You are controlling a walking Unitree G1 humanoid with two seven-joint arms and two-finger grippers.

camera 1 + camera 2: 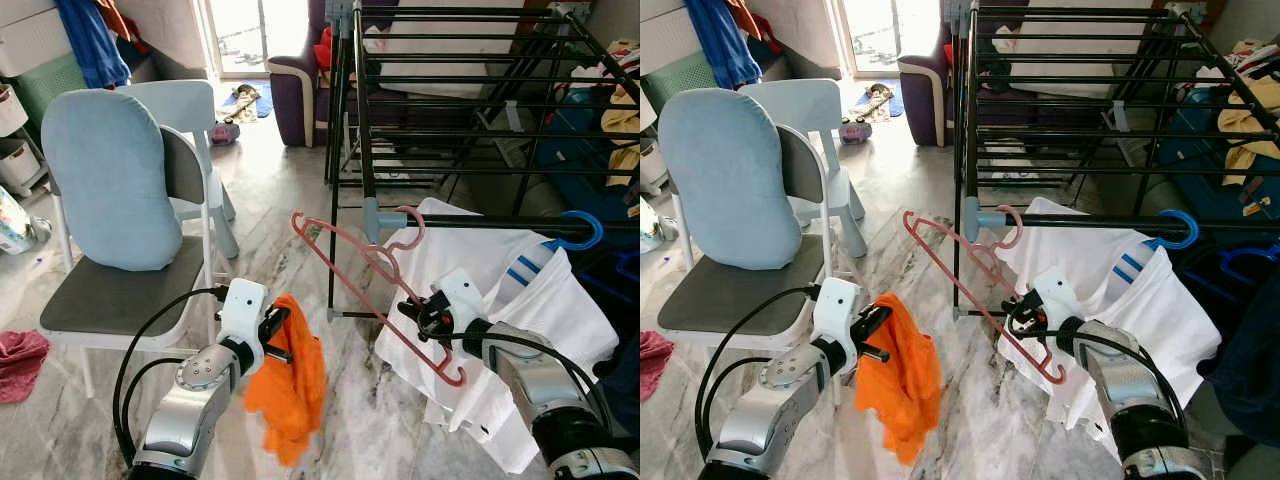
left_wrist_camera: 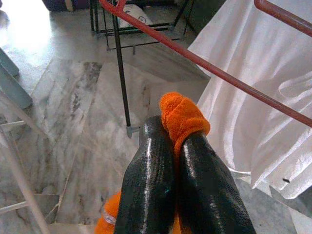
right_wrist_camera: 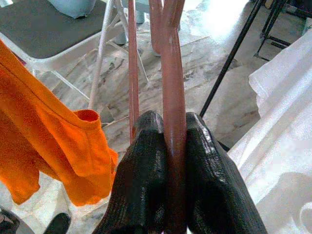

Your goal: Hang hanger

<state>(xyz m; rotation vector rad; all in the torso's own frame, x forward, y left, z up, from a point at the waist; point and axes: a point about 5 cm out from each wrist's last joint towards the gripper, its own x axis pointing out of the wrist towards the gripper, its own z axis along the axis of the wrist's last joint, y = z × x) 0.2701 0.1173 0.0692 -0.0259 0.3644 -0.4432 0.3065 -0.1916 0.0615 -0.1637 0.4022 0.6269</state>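
Note:
A pink plastic hanger [image 1: 345,255] hangs tilted, its hook curled at the front rail of the black drying rack [image 1: 480,222], next to the rail's grey-blue corner joint. My right gripper [image 1: 415,312] is shut on the hanger's lower arm; the right wrist view has the pink bar [image 3: 170,58] pinched between my black fingers [image 3: 146,161]. My left gripper [image 1: 280,325] is to the left, shut on an orange garment [image 1: 295,385] that dangles above the marble floor. The left wrist view shows a fold of orange cloth [image 2: 183,114] squeezed between the fingertips.
A white garment [image 1: 540,300] on a blue hanger [image 1: 580,232] hangs on the same rail, behind my right arm. A grey chair with a light blue cushion [image 1: 110,190] stands left. A pink cloth [image 1: 20,360] lies on the floor. A purple sofa [image 1: 295,90] sits behind.

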